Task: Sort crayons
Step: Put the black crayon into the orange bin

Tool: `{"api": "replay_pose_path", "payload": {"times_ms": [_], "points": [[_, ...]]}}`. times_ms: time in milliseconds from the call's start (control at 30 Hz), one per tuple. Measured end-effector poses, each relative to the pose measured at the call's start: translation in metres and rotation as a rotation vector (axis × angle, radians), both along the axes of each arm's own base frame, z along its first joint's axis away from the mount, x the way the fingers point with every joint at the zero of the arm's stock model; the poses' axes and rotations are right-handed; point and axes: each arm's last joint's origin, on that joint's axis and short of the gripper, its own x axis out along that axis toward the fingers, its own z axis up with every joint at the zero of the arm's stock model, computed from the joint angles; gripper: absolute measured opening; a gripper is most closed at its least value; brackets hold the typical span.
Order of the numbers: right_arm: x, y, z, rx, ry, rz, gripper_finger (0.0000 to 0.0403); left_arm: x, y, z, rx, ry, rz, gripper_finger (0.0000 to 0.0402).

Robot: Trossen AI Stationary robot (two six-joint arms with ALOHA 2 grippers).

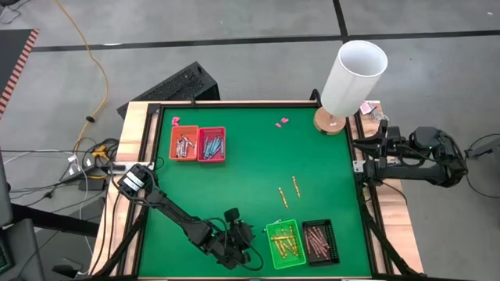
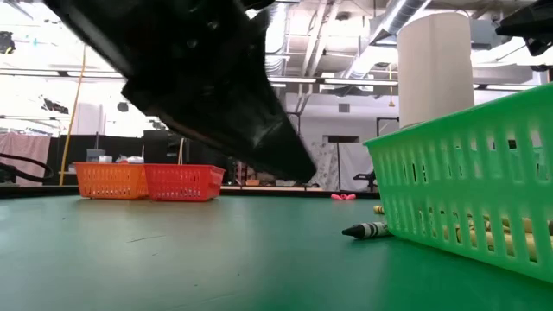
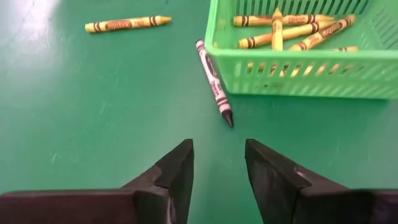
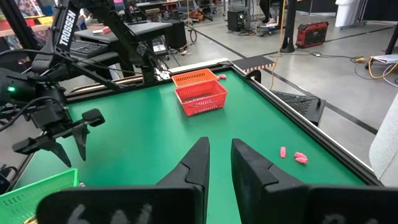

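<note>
A grey crayon [image 3: 212, 81] lies on the green table mat, its side by the far-left corner of the green tray [image 3: 298, 68], which holds several yellow crayons [image 3: 280, 28]. The grey crayon also shows in the low view [image 2: 365, 230]. My left gripper [image 3: 217, 155] is open and empty, a little short of the crayon's dark tip, beside the green tray [image 1: 285, 243] near the table's front edge. One yellow crayon [image 3: 127, 23] lies loose farther off; two show in the high view [image 1: 296, 185]. My right gripper [image 4: 221, 149] waits open at the table's right edge.
A dark tray [image 1: 320, 240] with brown-red crayons stands right of the green one. An orange tray [image 1: 184, 144] and a red tray [image 1: 212, 144] with crayons stand at the far left. A white cylinder [image 1: 351, 74] stands at the far right. Pink scraps [image 1: 282, 122] lie nearby.
</note>
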Motion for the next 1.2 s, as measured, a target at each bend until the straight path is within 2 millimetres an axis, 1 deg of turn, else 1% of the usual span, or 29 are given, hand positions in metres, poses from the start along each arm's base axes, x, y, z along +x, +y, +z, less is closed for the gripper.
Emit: {"api": "replay_pose_path", "payload": {"times_ms": [100,233,300,400,467,633,767,867,1067,1200], "points": [[0.0,0.0,0.0,0.0,0.0,0.0,0.0068,0.004,0.003,0.002,0.003,-0.02,-0.001,0.0146],[0.0,0.0,0.0,0.0,0.001,0.0,0.0068,0.011,0.006,-0.002,0.02,-0.035,-0.02,0.0155],[0.0,0.0,0.0,0.0,-0.001,0.0,0.0068,0.017,0.009,-0.006,0.016,-0.035,-0.034,0.0155],[0.0,0.0,0.0,0.0,-0.001,0.0,0.0068,0.018,0.01,-0.012,0.032,-0.015,-0.056,0.0155],[0.0,0.0,0.0,0.0,0.003,0.001,0.0068,0.022,0.01,-0.013,0.01,-0.039,-0.057,0.0155],[0.0,0.0,0.0,0.0,0.001,0.001,0.0068,0.023,0.012,-0.018,0.017,-0.03,-0.05,0.0155],[0.0,0.0,0.0,0.0,0.001,0.0,0.0068,0.025,0.013,-0.016,0.004,-0.052,-0.044,0.0155],[0.0,0.0,0.0,0.0,0.001,0.001,0.0068,0.027,0.014,-0.021,0.006,-0.05,-0.04,0.0155],[0.0,0.0,0.0,0.0,0.0,0.0,0.0068,0.035,0.015,-0.036,-0.017,-0.074,-0.031,0.0155],[0.0,0.0,0.0,0.0,0.0,0.0,0.0068,0.035,0.016,-0.038,-0.027,-0.066,-0.022,0.0155]]}}
